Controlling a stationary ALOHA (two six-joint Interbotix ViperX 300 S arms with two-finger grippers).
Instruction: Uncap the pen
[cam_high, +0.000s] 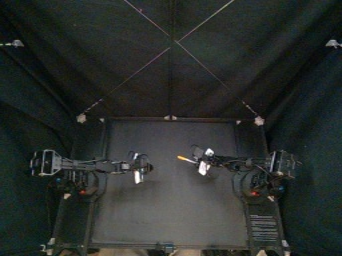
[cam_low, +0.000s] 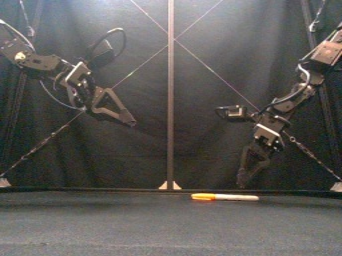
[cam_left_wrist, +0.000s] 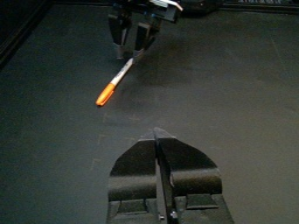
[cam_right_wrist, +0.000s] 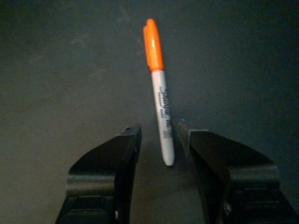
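I see the pen lying flat on the black table, just right of its middle and crosswise in my front view. Its barrel is white with dark print. The orange cap is fully on, at the end toward the left side.

Orange-capped pen on black table, white end between parted jaws

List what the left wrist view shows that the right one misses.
Left wrist view only: the left hand, jaws shut, short of the pen, and the right hand from outside, over the pen's white end. Right wrist view only: readable black print on the barrel, which lies between that hand's open jaws. Both: the pen, orange cap on, on the black table.
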